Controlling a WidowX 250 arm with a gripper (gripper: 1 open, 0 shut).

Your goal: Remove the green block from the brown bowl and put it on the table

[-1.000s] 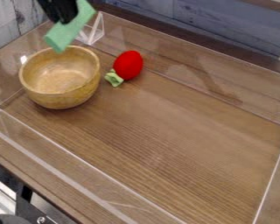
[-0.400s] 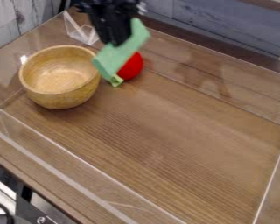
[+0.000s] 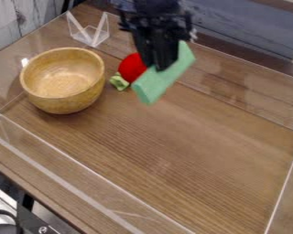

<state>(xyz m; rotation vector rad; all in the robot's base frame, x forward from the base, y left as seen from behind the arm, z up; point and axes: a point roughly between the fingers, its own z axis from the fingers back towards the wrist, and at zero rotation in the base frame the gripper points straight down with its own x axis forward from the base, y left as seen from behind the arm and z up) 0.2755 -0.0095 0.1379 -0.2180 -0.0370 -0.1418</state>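
Note:
My gripper (image 3: 160, 57) hangs from the top centre, black, pointing down, and shut on the green block (image 3: 165, 75). The block is flat and light green, tilted, and held in the air above the table (image 3: 198, 137), right of the brown bowl (image 3: 63, 79). The bowl stands at the left with a pale inside and nothing in it. The block's upper end sticks out to the right past the fingers.
A red strawberry-like toy (image 3: 131, 67) with a green stem lies between the bowl and the held block, partly hidden by the block. Clear plastic walls (image 3: 136, 196) edge the table. A clear stand (image 3: 88, 29) sits behind the bowl.
The gripper has carried the green block rightwards from above the bowl's far rim, past the red toy, and a little lower. Bowl and toy have stayed put.

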